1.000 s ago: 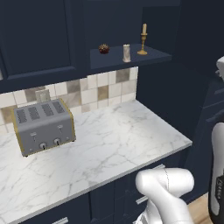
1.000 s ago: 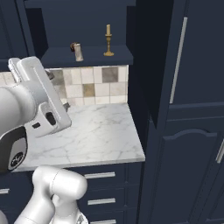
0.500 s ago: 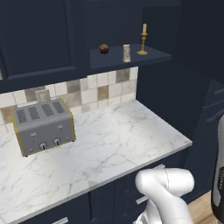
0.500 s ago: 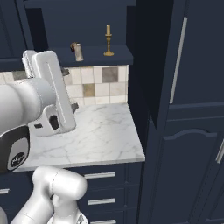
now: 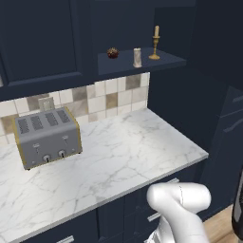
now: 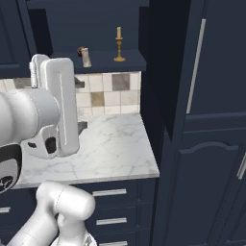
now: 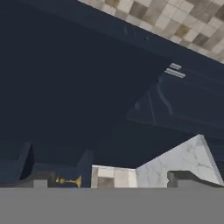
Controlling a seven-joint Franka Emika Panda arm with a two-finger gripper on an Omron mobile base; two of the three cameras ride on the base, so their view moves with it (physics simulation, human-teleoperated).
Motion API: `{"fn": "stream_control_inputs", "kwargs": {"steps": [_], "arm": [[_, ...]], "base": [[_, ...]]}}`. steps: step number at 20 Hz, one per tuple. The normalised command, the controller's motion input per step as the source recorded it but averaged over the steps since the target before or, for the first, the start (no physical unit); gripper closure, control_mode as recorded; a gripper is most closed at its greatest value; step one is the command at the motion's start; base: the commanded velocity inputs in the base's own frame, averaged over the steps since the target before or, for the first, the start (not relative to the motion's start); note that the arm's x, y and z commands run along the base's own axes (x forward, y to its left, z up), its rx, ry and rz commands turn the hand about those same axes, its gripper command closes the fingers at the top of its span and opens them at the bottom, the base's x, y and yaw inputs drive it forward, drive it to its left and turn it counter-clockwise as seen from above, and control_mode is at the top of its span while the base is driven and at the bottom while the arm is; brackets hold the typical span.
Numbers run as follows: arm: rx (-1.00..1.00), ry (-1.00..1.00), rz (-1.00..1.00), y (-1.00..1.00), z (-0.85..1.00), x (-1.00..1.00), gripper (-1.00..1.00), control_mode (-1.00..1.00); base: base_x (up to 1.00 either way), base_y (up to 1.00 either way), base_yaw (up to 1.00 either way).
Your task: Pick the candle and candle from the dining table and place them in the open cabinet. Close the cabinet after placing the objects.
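Both candles stand on the shelf of the open navy cabinet [image 5: 163,63] [image 6: 132,60]: a tan taper in a brass holder [image 5: 155,43] [image 6: 118,45] and, to its left, a shorter grey-beige stub [image 5: 137,57] [image 6: 86,57]. The cabinet door [image 6: 156,72] stands swung out at the right. My gripper [image 6: 80,104] [image 7: 109,181] hangs over the counter below and left of the shelf, rolled on its side. Its fingertips [image 7: 38,179] are wide apart with nothing between them, so it is open. The brass holder [image 7: 69,180] shows low between the tips. The dining table is out of view.
A grey toaster [image 5: 46,136] sits at the left of the marble counter [image 5: 137,152] [image 6: 115,149], against a tiled backsplash. A small dark round thing [image 5: 112,52] lies on the shelf left of the stub. Tall navy cabinets [image 6: 211,144] stand at the right.
The hand has swung right and turned upright in the right base view, and the arm has nearly left the right edge of the left base view. The candles have not moved. The gripper stays open.
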Motion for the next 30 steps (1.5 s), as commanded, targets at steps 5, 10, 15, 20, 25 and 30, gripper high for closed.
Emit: {"fn": "stream_control_inputs", "kwargs": {"steps": [5,10,15,20,25,30], "arm": [[0.09,-0.06,-0.12,-0.12,0.00,-0.46,-1.00,-1.00],[0.07,-0.14,-0.01,-0.19,0.00,-0.53,-1.00,-1.00],[0.03,-0.15,0.00,-0.14,0.00,-0.42,-1.00,-1.00],[0.01,-0.17,0.00,-0.20,0.00,-0.17,-1.00,-1.00],[0.00,-0.09,0.00,-0.26,-0.04,0.01,-1.00,-1.00],[0.00,0.00,0.00,-0.35,-0.03,0.00,-1.00,-1.00]], "base": [[0.00,0.00,0.00],[0.00,0.00,0.00],[0.00,0.00,0.00],[0.00,0.00,0.00],[0.00,0.00,0.00],[0.00,0.00,0.00]]}}
